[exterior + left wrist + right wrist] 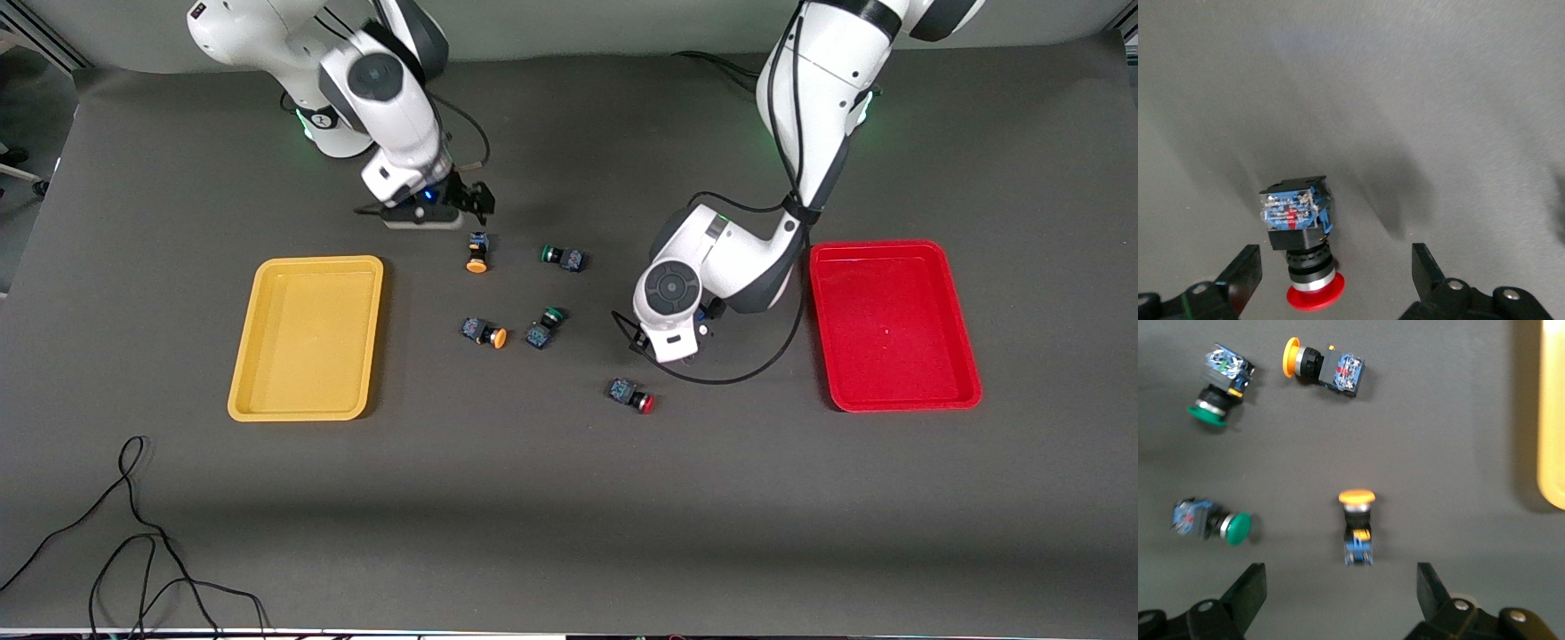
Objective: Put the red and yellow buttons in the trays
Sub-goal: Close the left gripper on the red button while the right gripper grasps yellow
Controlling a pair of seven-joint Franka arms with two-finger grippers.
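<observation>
Even, soft overhead light covers the dark grey matte tabletop [569, 498]; shadows are faint, with a darker band near the front camera. The glossy red plastic tray [965, 356] shows small glare. Right wrist view is slightly blurred.

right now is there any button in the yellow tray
No, the yellow tray holds nothing; both yellow buttons lie on the table beside it.

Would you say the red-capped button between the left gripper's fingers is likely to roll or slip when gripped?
The red button lies on its side; its round cap may let it pivot. Its blocky body probably resists rolling. The open left gripper straddles it, so flat sides should grip securely.
</observation>
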